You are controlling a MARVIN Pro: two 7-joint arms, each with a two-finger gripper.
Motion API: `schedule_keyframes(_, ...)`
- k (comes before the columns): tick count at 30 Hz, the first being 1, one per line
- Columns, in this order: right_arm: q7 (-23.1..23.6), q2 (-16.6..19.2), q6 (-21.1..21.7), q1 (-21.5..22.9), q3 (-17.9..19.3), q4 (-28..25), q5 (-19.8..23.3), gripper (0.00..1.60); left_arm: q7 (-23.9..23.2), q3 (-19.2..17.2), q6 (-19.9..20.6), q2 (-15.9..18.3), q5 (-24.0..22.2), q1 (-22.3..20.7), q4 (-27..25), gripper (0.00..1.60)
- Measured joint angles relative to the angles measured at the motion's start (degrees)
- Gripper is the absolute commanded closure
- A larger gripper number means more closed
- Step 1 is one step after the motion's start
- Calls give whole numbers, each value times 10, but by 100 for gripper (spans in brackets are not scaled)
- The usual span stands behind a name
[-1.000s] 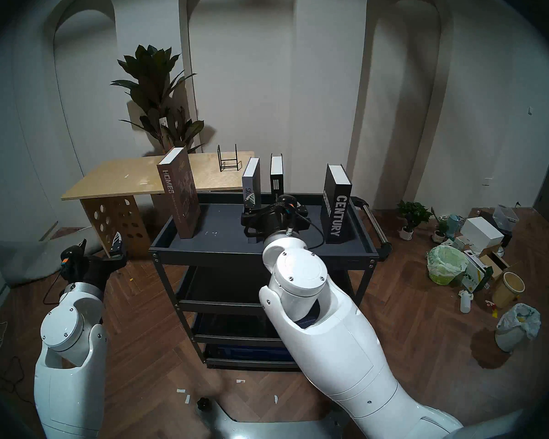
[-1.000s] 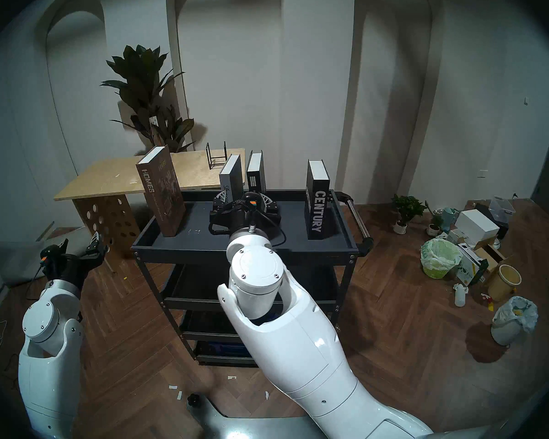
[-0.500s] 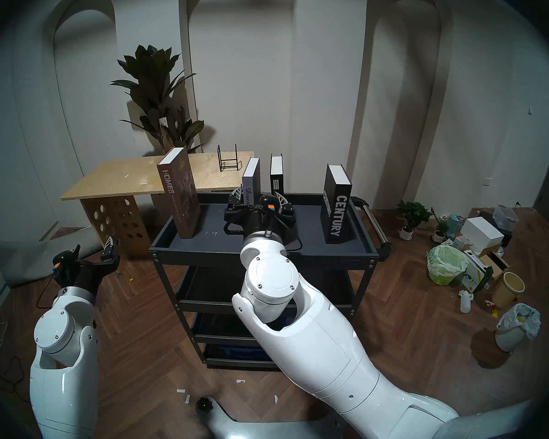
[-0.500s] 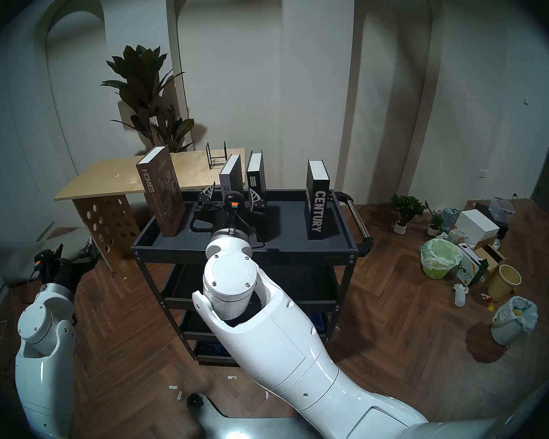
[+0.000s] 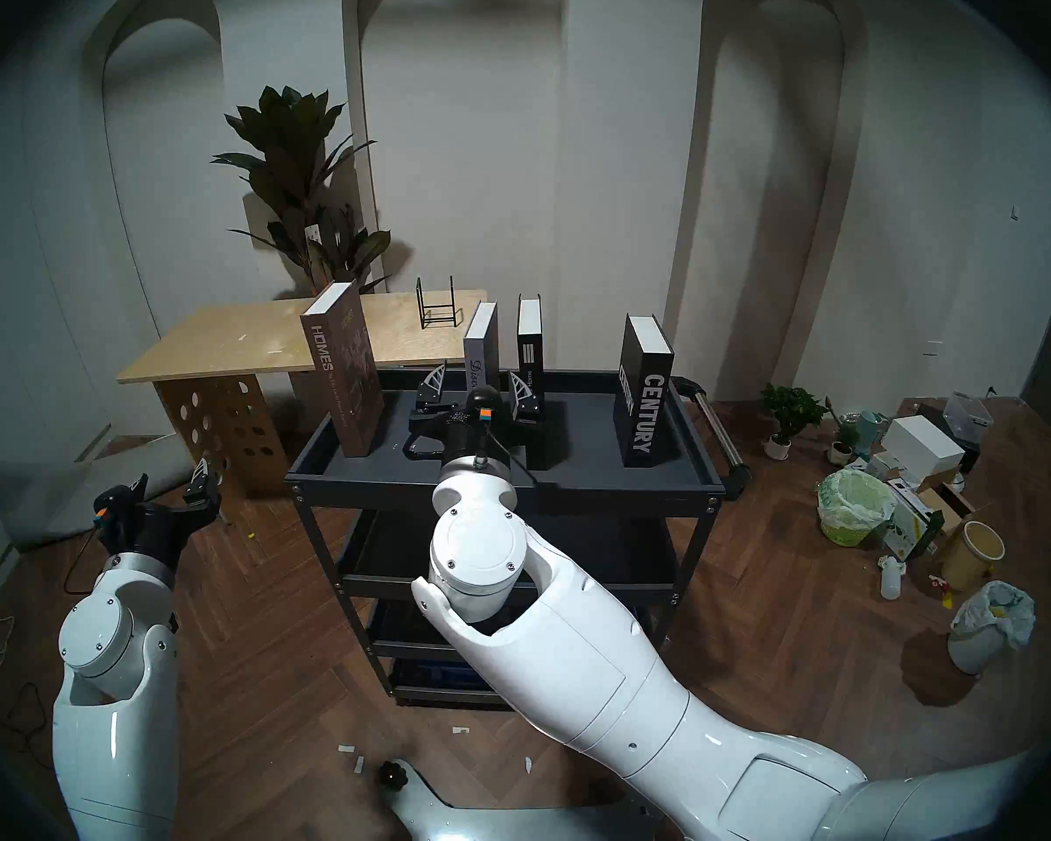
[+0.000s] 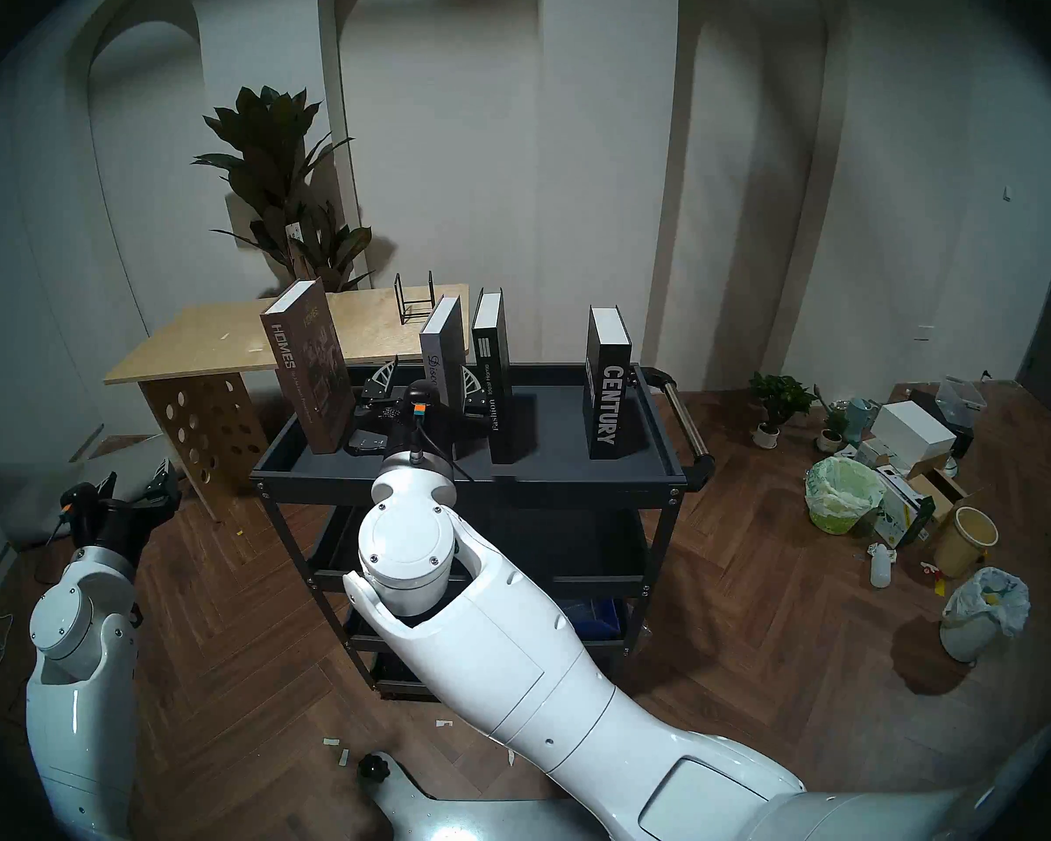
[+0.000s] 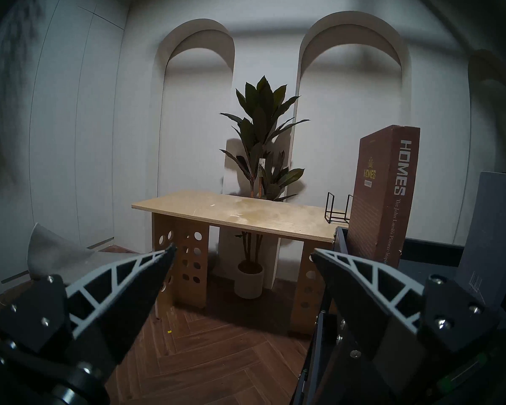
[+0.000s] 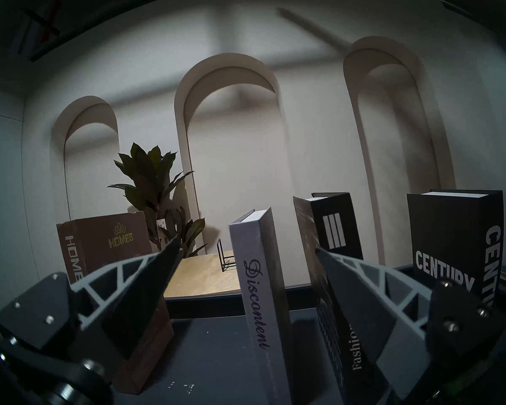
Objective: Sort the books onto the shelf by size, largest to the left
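Note:
Four books stand upright on the shelf, the cart's dark top tray. From left to right they are brown HOMES, grey Discontent, slim black Fashion and thick CENTURY. My right gripper is open just above the tray, with a finger on each side of Discontent and clear of it. In the right wrist view the right finger overlaps the Fashion book. My left gripper hangs open and empty, left of the cart and slightly above tray height.
A plywood table with a small black wire rack stands behind the cart on the left, with a tall plant behind it. The cart's handle sticks out on the right. Bins, boxes and pots crowd the floor far right.
My right arm slid left along the tray, from in front of the Fashion book to straddling Discontent. The left arm sank and drew back slightly. Both grippers stayed open.

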Motion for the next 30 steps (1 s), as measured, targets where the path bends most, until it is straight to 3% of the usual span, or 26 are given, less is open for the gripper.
schedule_keyframes(30, -43, -73, -85, 97, 5, 202, -27, 0, -17, -17, -3, 12, -10, -8, 34, 0)
